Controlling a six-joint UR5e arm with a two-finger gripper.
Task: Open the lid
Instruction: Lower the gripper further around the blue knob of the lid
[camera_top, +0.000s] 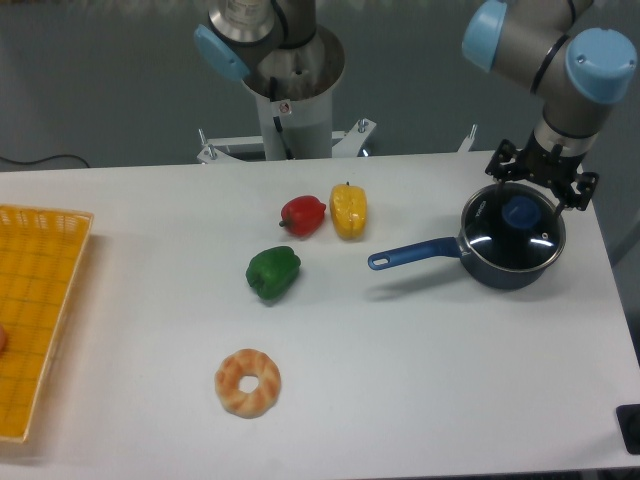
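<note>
Just below the wide-spread end effector (541, 190) — the lid (514, 228), untouched.

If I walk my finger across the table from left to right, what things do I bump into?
Yellow basket → donut → green pepper → red pepper → yellow pepper → blue pot with its lid.

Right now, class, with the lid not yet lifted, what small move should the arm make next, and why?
Probably bring the gripper forward and down over the blue knob. The lid sits closed on the saucepan, and the open fingers hang at the pot's far rim, just behind the knob, holding nothing.
</note>
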